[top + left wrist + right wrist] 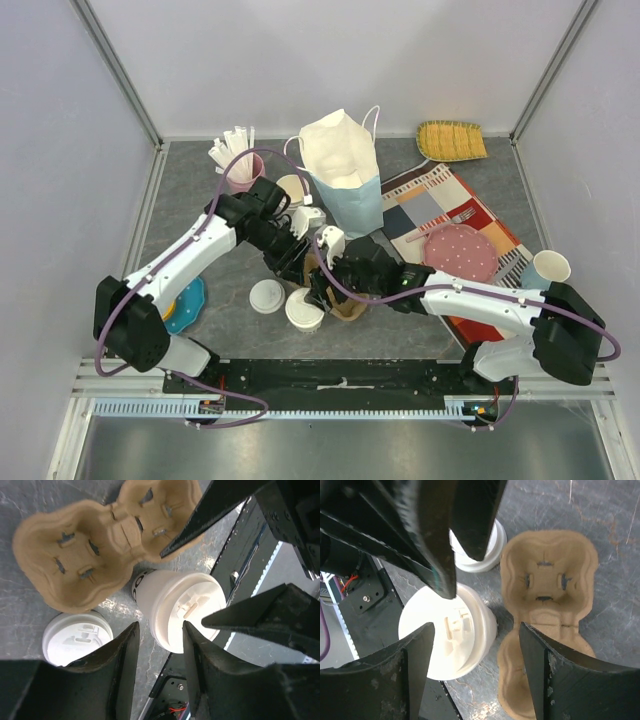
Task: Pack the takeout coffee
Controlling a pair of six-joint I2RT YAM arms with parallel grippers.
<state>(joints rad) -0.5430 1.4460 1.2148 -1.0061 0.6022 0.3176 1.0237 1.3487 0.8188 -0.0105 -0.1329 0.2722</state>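
Note:
The takeout coffee (304,310), a white paper cup with a white lid, stands upright on the grey table beside the brown cardboard cup carrier (348,303). In the right wrist view my right gripper (477,627) hangs open above the takeout coffee (450,635), its left finger over the lid and its right finger over the carrier (547,580). My left gripper (160,627) is open too, just beside the lidded cup (182,610), with nothing between its fingers. Both grippers crowd over the same spot.
A loose white lid (267,296) lies left of the cup. Behind stand a light blue paper bag (345,175), a stack of lidless cups (292,188) and a pink cup of stirrers (237,165). A striped mat with a pink plate (460,252) lies on the right.

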